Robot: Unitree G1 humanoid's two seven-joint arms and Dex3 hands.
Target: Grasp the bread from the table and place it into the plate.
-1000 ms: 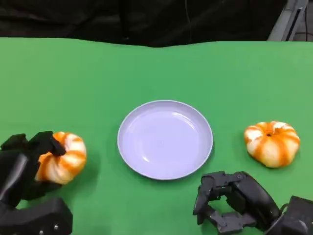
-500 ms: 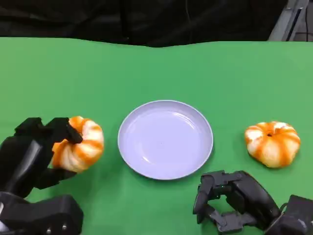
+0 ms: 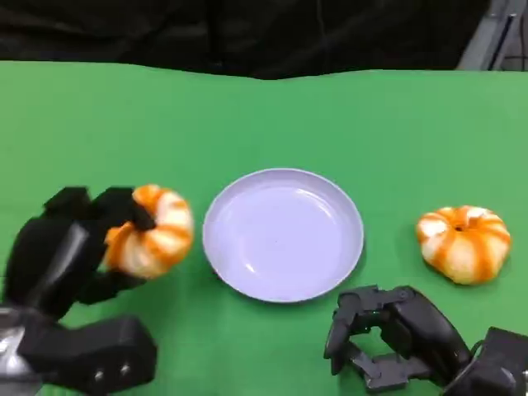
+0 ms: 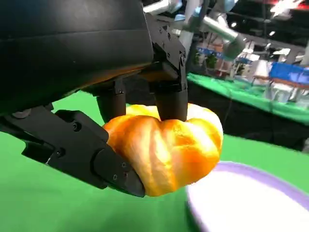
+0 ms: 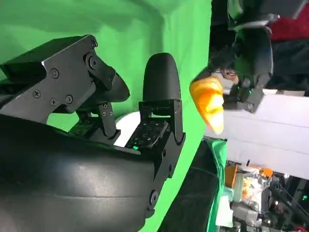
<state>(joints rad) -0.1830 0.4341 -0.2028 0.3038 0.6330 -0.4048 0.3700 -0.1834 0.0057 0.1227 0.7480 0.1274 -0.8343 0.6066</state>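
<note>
Green cloth-covered table [image 3: 272,115]: broad bare stretch toward its far edge, dark background beyond. Round pale lilac plate [image 3: 283,233] at centre, nothing in it. Left hand [image 3: 62,252], black fingers [image 4: 171,104] clenched around an orange-and-white striped bread roll [image 3: 153,231], raised just beside the plate's left rim. Second striped bread roll [image 3: 460,242] lying well right of the plate. Right hand [image 3: 388,338] near the plate's front edge, fingers curled in, grasping nothing.

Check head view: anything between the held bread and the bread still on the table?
Yes: the lavender plate lies between the bread in the left hand and the other bread.
</note>
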